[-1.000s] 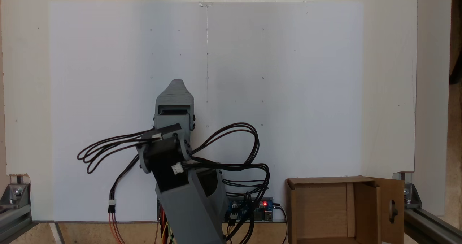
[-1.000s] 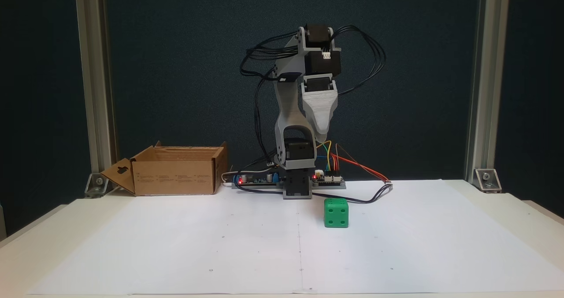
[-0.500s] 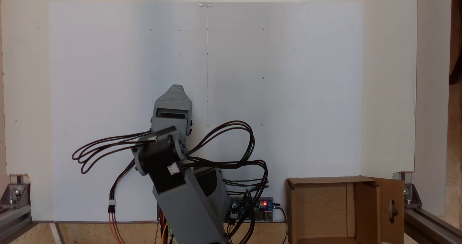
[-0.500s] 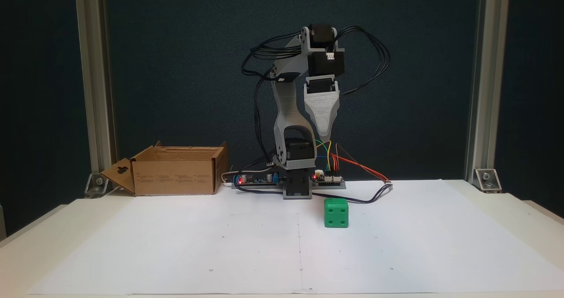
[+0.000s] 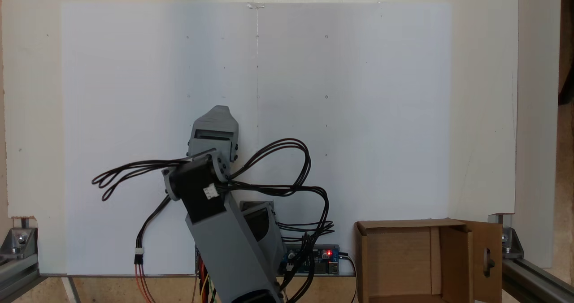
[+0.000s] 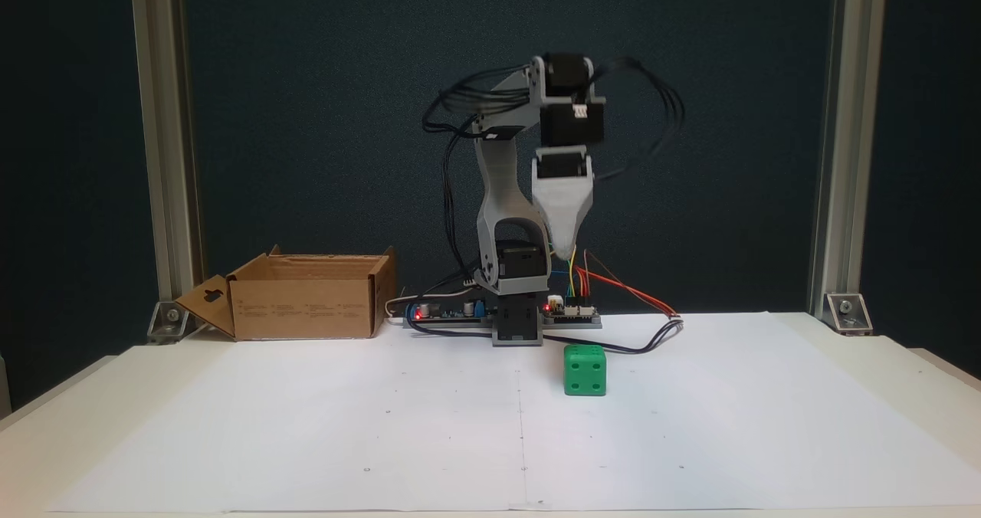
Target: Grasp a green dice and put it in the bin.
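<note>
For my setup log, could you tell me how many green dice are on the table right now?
1. The green dice sits on the white paper in front of the arm's base, below the raised gripper. In a fixed view from above, the arm covers that spot.

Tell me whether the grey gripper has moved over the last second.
Yes. In the front fixed view the grey plastic gripper has sunk slightly and drifted right, nearer above the small bright green dice, which sits unmoved on the white paper sheet.
</note>
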